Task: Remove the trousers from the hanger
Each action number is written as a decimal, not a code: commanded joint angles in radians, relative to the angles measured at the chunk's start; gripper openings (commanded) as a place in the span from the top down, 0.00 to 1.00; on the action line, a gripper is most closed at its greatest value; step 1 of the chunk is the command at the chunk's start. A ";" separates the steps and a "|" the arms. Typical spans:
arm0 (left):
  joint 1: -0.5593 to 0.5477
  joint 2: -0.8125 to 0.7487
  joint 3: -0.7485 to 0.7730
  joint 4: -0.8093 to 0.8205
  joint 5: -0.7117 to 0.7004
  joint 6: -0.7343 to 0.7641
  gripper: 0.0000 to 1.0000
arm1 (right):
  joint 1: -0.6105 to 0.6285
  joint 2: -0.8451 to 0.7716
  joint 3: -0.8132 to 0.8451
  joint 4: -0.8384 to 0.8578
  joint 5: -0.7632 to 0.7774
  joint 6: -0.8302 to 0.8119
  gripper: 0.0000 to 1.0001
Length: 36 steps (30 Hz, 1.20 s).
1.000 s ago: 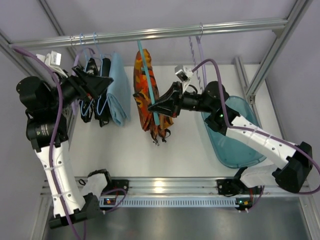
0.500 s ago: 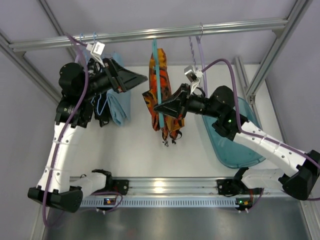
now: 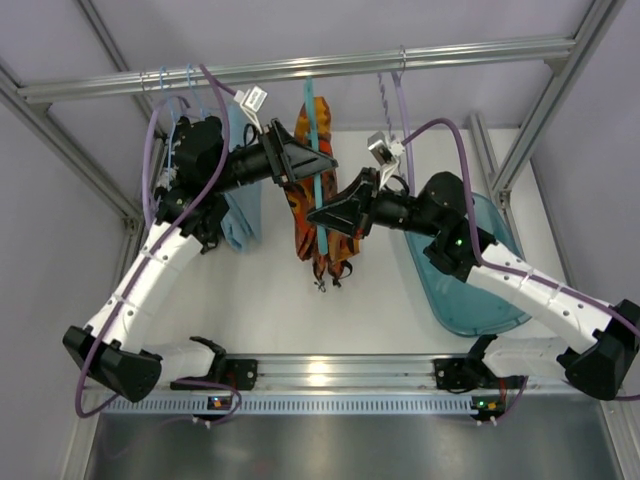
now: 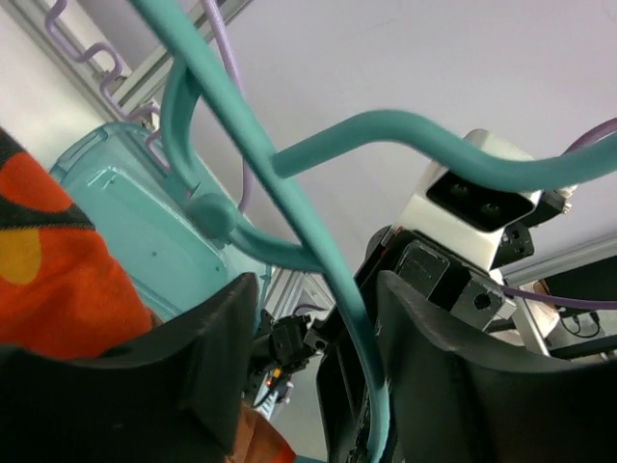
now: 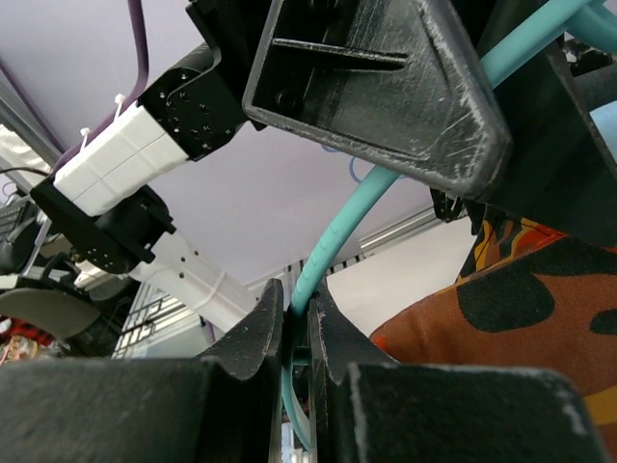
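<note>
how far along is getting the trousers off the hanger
Done: the right gripper is shut on the hanger. In hand: the left gripper is open, its jaws straddling the hanger beside the trousers. Left: the trousers are still draped on the hanger; nothing is off yet.

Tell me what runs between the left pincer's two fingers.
The hanger does: its teal rod passes through the gap of the open left pincer, with the trousers off to one side. The left wrist view shows this.
</note>
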 commanded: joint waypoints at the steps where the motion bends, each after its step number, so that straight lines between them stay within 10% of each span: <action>1: -0.016 -0.022 -0.028 0.214 -0.020 -0.081 0.44 | 0.020 -0.036 0.051 0.185 0.017 -0.106 1.00; 8: -0.044 -0.020 -0.058 0.289 -0.049 -0.210 1.00 | 0.022 -0.058 0.005 0.130 0.054 -0.178 1.00; 12: -0.042 0.001 -0.035 0.295 -0.055 -0.274 1.00 | 0.020 -0.100 -0.025 0.068 0.108 -0.239 0.54; 19: -0.041 0.022 0.010 0.312 -0.040 -0.333 1.00 | 0.009 -0.281 -0.178 -0.068 0.312 -0.454 0.17; 25: -0.042 0.042 0.042 0.312 -0.044 -0.368 1.00 | 0.009 -0.400 -0.329 -0.114 0.318 -0.591 0.01; 36: -0.044 0.087 0.103 0.294 -0.041 -0.345 1.00 | 0.040 -0.263 -0.438 0.114 0.399 -0.606 0.00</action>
